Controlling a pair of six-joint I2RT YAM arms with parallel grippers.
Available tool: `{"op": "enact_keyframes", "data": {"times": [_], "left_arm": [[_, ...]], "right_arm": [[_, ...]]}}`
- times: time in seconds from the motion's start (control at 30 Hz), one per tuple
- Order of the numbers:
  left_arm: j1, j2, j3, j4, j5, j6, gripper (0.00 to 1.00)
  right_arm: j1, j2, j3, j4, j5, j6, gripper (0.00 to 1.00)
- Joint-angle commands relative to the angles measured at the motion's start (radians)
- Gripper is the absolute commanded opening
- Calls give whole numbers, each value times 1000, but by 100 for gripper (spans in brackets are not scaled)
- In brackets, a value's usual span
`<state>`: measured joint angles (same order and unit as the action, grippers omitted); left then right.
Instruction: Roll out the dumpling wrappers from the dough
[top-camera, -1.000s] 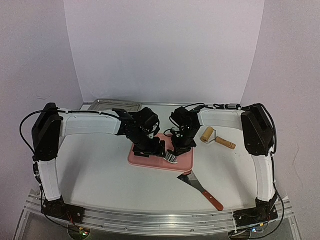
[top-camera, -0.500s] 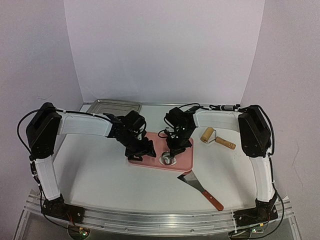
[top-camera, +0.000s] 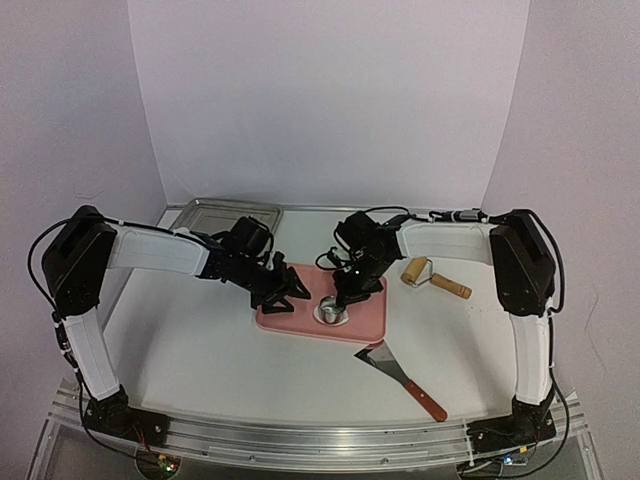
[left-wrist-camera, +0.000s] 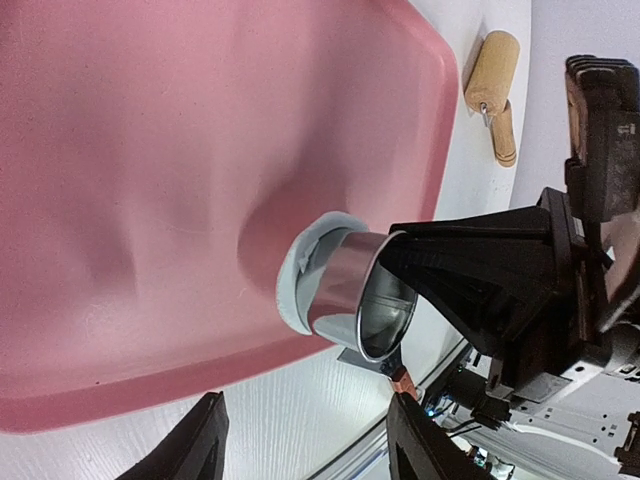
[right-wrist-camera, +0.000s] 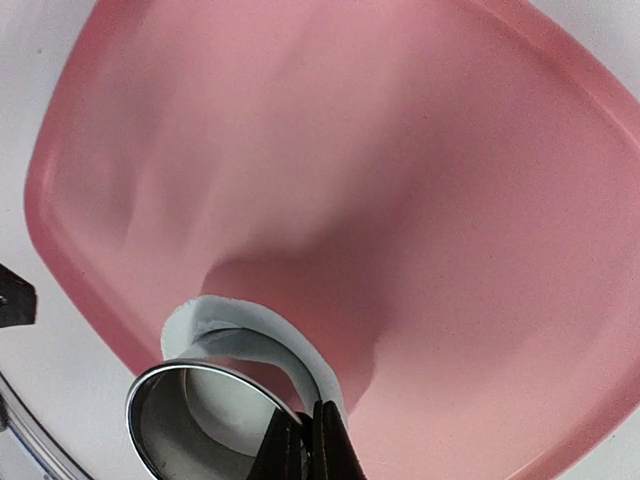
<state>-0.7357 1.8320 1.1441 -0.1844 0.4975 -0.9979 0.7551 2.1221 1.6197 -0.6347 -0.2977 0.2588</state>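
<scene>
A metal ring cutter (top-camera: 331, 312) stands on the pink board (top-camera: 300, 318), near its front edge. My right gripper (top-camera: 341, 298) is shut on the cutter's rim (right-wrist-camera: 200, 385), its fingertips (right-wrist-camera: 325, 440) pinched together there. A curved white dough strip (right-wrist-camera: 262, 328) wraps around the cutter's base (left-wrist-camera: 298, 285). Inside the ring is a pale round patch (right-wrist-camera: 215, 412); I cannot tell whether it is a dumpling wrapper or a reflection. My left gripper (top-camera: 293, 292) hovers over the board's left part, open (left-wrist-camera: 310, 445), with nothing between its fingers, a short way left of the cutter (left-wrist-camera: 355, 300).
A wooden rolling pin (top-camera: 434, 278) lies right of the board. A spatula (top-camera: 405, 380) with a red handle lies in front of the board's right corner. A metal tray (top-camera: 232, 211) sits at the back left by the wall.
My left gripper has drawn back leftward from the board's middle, its fingers closing somewhat. My right gripper has shifted the cutter slightly left and pinched tighter on its rim.
</scene>
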Motion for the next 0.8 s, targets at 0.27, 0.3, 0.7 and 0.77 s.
{"op": "enact_keyframes", "data": {"times": [0.27, 0.3, 0.7, 0.77], "left_arm": [[12, -37, -33, 113, 41, -94, 41], [15, -42, -41, 118, 40, -101, 40], [30, -72, -119, 215, 37, -163, 38], [30, -51, -103, 235, 66, -155, 38]], "right_arm": [[-21, -98, -67, 140, -161, 17, 0], [-23, -100, -71, 142, -168, 21, 0], [-45, -114, -107, 180, -231, 52, 0], [-44, -115, -108, 183, -239, 53, 0]]}}
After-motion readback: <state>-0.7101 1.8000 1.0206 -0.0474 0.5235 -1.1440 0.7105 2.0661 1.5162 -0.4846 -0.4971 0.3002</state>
